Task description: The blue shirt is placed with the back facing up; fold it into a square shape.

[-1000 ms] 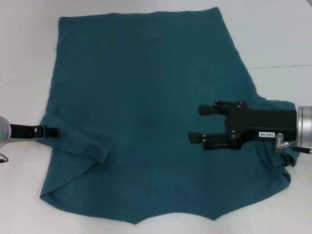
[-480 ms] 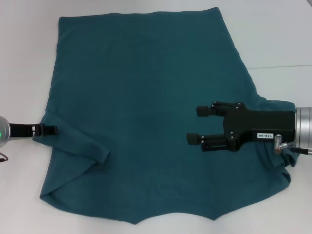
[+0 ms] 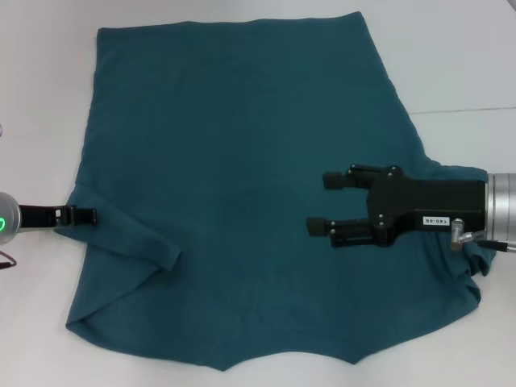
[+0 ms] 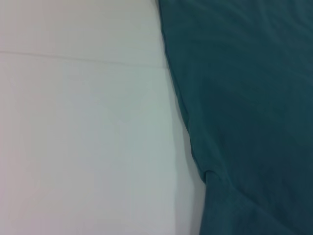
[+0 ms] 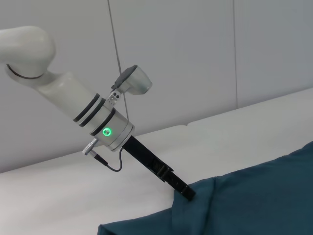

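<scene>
The blue shirt (image 3: 234,161) lies spread flat on the white table, plain side up, with its left sleeve (image 3: 133,238) folded inward. At that sleeve's outer edge my left gripper (image 3: 85,216) appears as one thin bar whose tip meets the cloth. In the right wrist view the left gripper (image 5: 185,192) ends in a raised bit of shirt (image 5: 244,205), so it looks shut on the fabric. Above the shirt's right half, my right gripper (image 3: 326,203) hovers open with nothing between its fingers. The left wrist view shows only the shirt's edge (image 4: 244,98) against the table.
White table surface (image 3: 40,97) surrounds the shirt, with a seam line (image 3: 468,110) at the right. The shirt's near hem stops just short of the lower edge of the head view. A pale wall (image 5: 195,58) stands behind the table.
My right gripper has crept a little to the left over the shirt, still open. The left gripper has stayed almost in place at the sleeve edge, and the shirt has not shifted.
</scene>
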Controlling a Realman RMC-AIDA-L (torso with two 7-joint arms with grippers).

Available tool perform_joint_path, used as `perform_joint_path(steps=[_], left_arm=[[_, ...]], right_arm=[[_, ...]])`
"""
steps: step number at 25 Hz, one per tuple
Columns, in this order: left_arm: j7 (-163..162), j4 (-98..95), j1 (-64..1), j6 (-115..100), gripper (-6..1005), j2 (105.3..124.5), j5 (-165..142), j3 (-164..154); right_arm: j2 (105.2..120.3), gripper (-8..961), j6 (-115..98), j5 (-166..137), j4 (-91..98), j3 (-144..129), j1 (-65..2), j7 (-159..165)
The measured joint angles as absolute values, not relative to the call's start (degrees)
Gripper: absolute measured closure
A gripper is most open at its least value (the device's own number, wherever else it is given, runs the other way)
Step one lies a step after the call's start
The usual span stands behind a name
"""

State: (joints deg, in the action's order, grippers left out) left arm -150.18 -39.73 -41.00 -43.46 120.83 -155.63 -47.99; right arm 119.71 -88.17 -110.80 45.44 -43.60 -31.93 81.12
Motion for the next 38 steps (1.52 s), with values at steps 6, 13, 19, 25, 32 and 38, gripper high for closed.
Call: perform_joint_path(steps=[6,13,19,25,32,38], left_arm=[[-150.16,-39.70,-41.17,-43.49,178,120.83,-155.57,-47.92],[-149.15,-37.55,-42.24,-43.88,359,120.25,-155.38,-46.62],[-148.11,-36.69,-42.67,-44.01,504,120.22,-154.65,-46.55],[-146.59,-37.13,-42.53,-44.09,636,120.23,-151.70,-46.49],[-146.13,-40.84,-42.64,-46.92,895,120.40,-151.00,-46.73],[-146.64,-45.19,-43.02,-50.72,946,120.96,-150.99,-46.76]], right_arm=[[119.71,50,-88.05,-110.86,45.44,-43.59,-32.30,81.14],[119.71,51,-88.04,-110.78,45.44,-43.60,-32.36,81.25],[119.71,52,-87.98,-110.74,45.38,-43.59,-32.35,81.23],[119.76,53,-87.97,-110.74,45.28,-43.60,-32.12,81.14],[119.80,53,-87.98,-110.74,45.16,-43.33,-31.80,81.19],[119.80,54,-87.87,-110.74,44.81,-43.10,-31.78,81.06]])
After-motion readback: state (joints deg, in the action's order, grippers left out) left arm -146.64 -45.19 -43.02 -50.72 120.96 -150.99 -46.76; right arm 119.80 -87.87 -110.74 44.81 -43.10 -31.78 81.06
